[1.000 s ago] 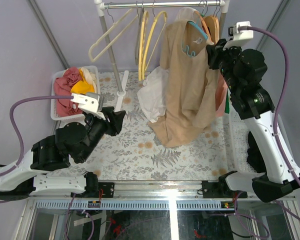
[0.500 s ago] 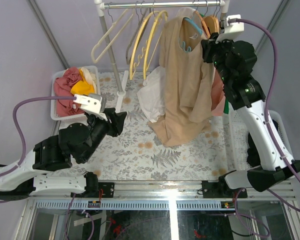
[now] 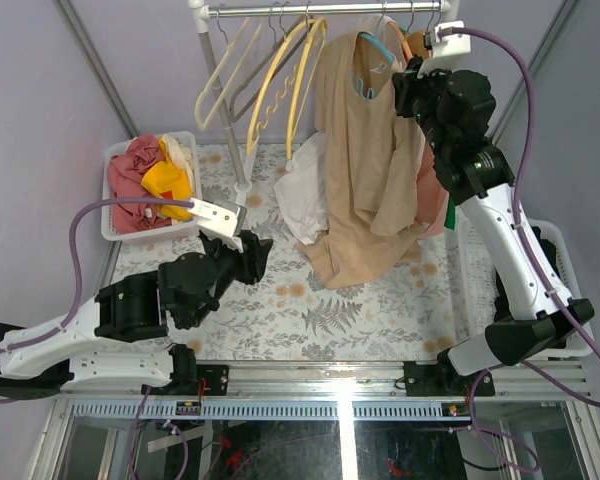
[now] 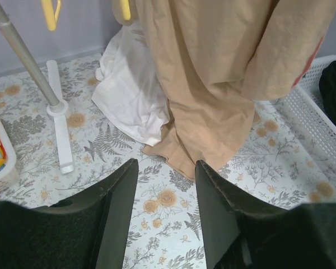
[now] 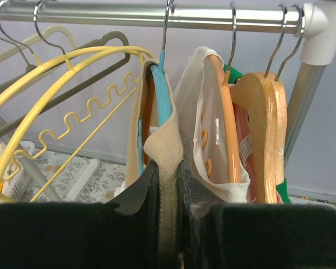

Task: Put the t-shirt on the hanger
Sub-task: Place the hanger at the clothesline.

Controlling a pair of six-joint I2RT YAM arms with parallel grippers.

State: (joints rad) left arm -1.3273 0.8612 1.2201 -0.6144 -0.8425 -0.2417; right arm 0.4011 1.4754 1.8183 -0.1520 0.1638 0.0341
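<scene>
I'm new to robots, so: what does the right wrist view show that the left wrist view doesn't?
Only the right wrist view: the rail, the blue hanger hooked on it, and the right tool pinching the t-shirt. Only the left wrist view: the open left tool, the white shirt and the t-shirt's hem lying on the floral table. Both: the tan t-shirt.

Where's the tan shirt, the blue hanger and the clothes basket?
t-shirt (image 3: 365, 170), top view, middle of its hanging front.
hanger (image 5: 163, 95), right wrist view, blue arm below the hook.
basket (image 3: 130, 233), top view, its near wall.
</scene>
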